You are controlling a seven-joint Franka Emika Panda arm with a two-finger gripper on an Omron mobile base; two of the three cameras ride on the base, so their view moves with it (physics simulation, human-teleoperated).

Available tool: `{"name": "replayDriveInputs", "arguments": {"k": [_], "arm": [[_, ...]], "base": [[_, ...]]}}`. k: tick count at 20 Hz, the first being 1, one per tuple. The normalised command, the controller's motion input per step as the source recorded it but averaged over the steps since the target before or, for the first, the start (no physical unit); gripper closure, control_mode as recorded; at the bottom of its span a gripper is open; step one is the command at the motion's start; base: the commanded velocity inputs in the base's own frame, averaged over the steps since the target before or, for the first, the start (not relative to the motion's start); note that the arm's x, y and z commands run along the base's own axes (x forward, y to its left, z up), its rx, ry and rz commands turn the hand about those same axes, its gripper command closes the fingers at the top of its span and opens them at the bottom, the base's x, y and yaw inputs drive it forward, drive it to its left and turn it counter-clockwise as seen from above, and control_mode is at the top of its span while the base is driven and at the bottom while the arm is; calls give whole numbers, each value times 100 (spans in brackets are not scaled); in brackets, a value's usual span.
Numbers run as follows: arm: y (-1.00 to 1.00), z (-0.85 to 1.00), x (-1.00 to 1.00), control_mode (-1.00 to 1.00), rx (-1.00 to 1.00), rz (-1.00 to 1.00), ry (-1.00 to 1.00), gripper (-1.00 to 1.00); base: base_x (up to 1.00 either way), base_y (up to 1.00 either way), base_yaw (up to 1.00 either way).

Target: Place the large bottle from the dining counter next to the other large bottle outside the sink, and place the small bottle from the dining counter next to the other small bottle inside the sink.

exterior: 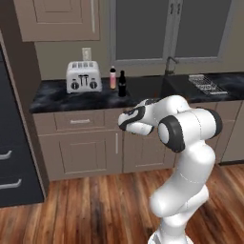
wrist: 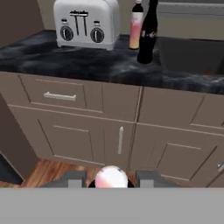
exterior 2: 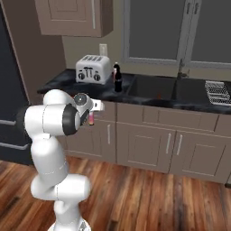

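While the gripper stands closed on 1 small bottle, pink-white and seen end-on between the fingertips, it hangs in front of the cabinets well short of the sink. The black large bottle already stands just beside the pink-orange large bottle, between the toaster and the sink. Likely risks, as judged: the round bottle slipping in the pinch, or the arm clipping the 2 upright bottles on its way to the basin.

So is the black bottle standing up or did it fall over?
Standing up. The black bottle is upright on the counter, neck pointing up, beside the pink-orange bottle near the toaster.
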Motion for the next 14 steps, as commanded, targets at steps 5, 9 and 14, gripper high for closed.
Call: {"name": "replayDriveInputs", "arguments": {"k": [5, 9, 14], "arm": [[0, 0, 0, 100, 0, 0, 0, 100], [0, 0, 0, 100, 0, 0, 0, 100], [0, 0, 0, 100, 0, 0, 0, 100]], "base": [[47, -63, 0], [46, -59, 0], [47, -56, 0]]}}
